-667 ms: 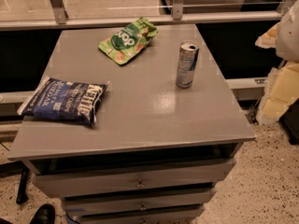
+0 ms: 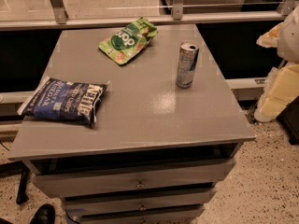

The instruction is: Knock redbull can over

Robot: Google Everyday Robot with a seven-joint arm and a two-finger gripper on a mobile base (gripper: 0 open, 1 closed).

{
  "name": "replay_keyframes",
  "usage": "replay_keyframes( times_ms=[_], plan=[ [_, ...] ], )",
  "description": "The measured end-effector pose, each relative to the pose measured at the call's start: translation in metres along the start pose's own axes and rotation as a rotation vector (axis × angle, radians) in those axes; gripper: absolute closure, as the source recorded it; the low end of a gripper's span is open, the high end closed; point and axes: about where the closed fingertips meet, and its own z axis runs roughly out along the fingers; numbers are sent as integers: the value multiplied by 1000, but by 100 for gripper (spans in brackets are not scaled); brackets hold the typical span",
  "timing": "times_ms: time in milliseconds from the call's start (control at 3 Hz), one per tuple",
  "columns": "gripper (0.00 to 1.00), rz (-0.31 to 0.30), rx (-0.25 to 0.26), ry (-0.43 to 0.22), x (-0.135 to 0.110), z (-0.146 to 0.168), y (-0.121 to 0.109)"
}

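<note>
The redbull can (image 2: 187, 64) is a slim silver-and-blue can standing upright on the right side of the grey table top (image 2: 140, 111). My gripper (image 2: 279, 90) shows only as pale cream parts of the arm at the right edge of the view, off the table and well to the right of the can, not touching it. Part of it is cut off by the frame edge.
A green snack pouch (image 2: 128, 39) lies at the back of the table, left of the can. A dark blue chip bag (image 2: 64, 101) lies at the left edge. Drawers (image 2: 140, 183) sit below the top. A metal rail (image 2: 140, 20) runs behind the table.
</note>
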Motion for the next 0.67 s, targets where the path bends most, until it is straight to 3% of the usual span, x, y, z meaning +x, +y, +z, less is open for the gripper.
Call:
replay_keyframes(
  times_ms=[333, 667],
  plan=[
    [0, 51, 38, -88, 8, 15, -20],
    [0, 110, 75, -216, 5, 39, -47]
  ],
)
